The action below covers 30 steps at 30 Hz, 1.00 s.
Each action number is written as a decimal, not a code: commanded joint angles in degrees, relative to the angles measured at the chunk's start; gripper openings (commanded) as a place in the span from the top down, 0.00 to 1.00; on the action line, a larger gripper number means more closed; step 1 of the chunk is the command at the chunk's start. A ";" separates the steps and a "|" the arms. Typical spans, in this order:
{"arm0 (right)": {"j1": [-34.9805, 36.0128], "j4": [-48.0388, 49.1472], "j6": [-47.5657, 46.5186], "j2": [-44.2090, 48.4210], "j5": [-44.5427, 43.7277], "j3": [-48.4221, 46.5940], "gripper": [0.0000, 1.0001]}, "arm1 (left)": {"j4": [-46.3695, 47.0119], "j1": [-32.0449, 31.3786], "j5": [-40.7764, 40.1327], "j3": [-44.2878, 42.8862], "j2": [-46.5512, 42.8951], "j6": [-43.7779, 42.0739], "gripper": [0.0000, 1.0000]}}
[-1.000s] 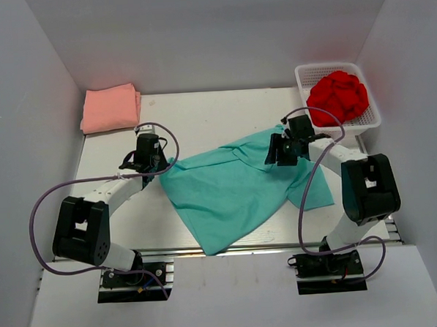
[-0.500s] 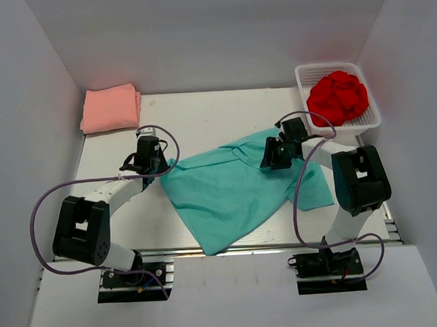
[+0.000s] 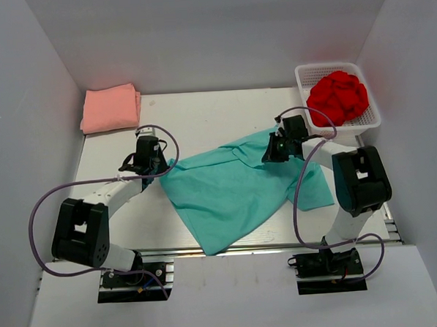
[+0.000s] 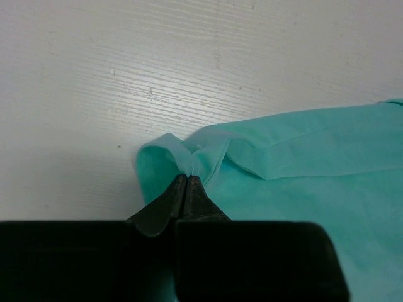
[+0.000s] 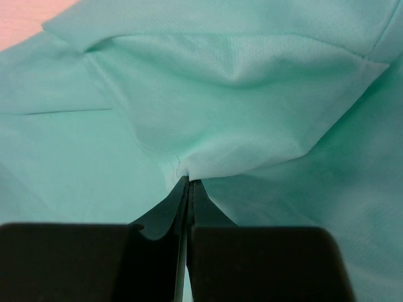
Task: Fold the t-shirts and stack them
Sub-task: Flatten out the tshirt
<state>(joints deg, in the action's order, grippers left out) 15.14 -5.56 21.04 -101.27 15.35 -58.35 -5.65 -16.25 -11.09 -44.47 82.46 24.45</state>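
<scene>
The left gripper (image 4: 187,179) was seen closed on a small pinch of the soft teal cotton t-shirt (image 4: 296,170), caught at a rolled corner of its edge, with the bare white table (image 4: 126,75) just beyond the tips. The right gripper (image 5: 189,181) was likewise shut on a thin pucker of the same cloth, with fabric spread all around its tips. Between the two grippers the shirt was laid out flat but askew.

Both holds were judged shallow, since only a little cloth was caught at the very tips. A pull apart or a lift could let it slip, the left corner first. Whether one layer or two was pinched on the right could not be told; with one, the shirt would be bunched rather than spread.

Farther off, a folded salmon-pink t-shirt (image 3: 111,108) was lying beyond the left gripper. A crumpled bright red t-shirt (image 3: 337,96) was sitting in a white plastic mesh basket (image 3: 300,73) just beyond the right gripper, near enough for raised cloth to be snagged on its rim.
</scene>
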 commanded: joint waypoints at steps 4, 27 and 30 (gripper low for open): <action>0.16 9.25 0.76 12.29 -2.95 0.34 1.00 | -0.15 0.17 -1.29 -1.40 -8.35 -2.12 1.00; -1.86 1.16 -8.29 32.97 -46.47 -33.93 1.00 | -0.77 0.17 -19.49 -16.78 -38.06 -14.60 1.00; -1.87 2.48 -10.40 35.34 -45.51 -35.08 1.00 | -0.24 0.17 -16.44 -18.62 -40.53 -15.83 1.00</action>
<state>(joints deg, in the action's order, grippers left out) 14.02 -6.09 14.90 -69.14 -24.14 -90.04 -6.44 -16.60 -25.04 -59.68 44.34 11.90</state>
